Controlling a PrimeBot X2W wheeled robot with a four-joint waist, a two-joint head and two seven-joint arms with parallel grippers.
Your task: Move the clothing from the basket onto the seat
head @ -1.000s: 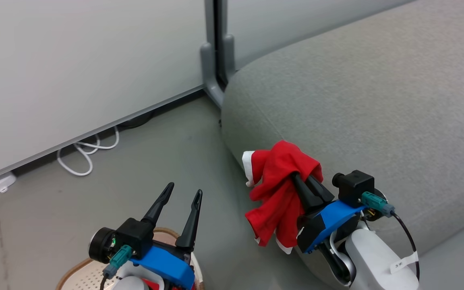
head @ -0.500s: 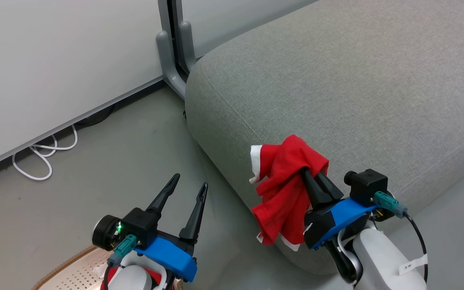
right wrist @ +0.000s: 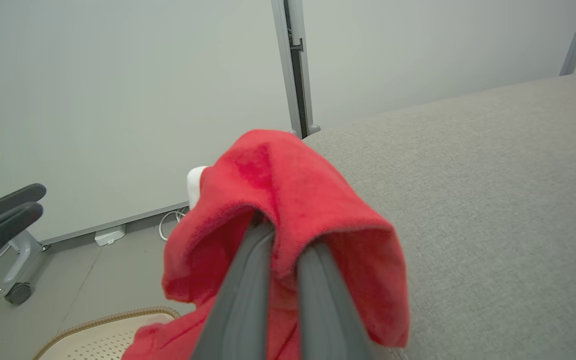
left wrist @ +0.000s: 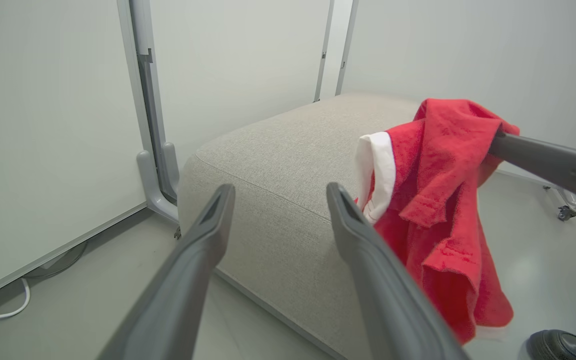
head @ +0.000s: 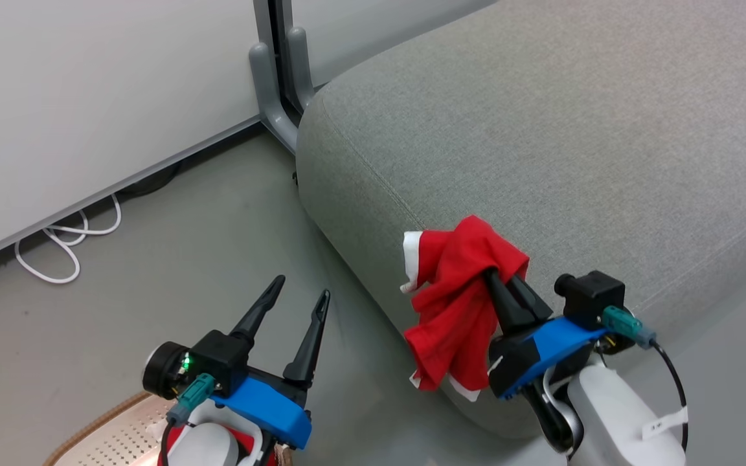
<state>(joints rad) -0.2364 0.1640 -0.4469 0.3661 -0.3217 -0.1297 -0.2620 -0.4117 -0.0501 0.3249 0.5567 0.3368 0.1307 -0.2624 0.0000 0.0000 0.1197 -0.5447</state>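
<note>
Right now the right end effector [head: 501, 278] is clamped shut on a bunched fold of the red garment [head: 451, 304]. The garment hangs from its fingers at the rounded front corner of the seat [head: 541, 129], by the cushion's edge rather than over its flat top. Most of the cloth dangles on the floor [head: 217, 226] side (the white-trimmed hem lowest), so a release here would probably let it slide down the upholstery onto the floor. The pinch holds only a small fold, and if the trailing cloth drags on the seat fabric as the arm reaches in, it could tug free early. The left end effector [head: 302, 288] stands wide and empty over the floor between the basket [head: 107, 440] and the seat. Something red shows beneath its wrist, likely more clothing, half hidden, and easily forgotten
</note>
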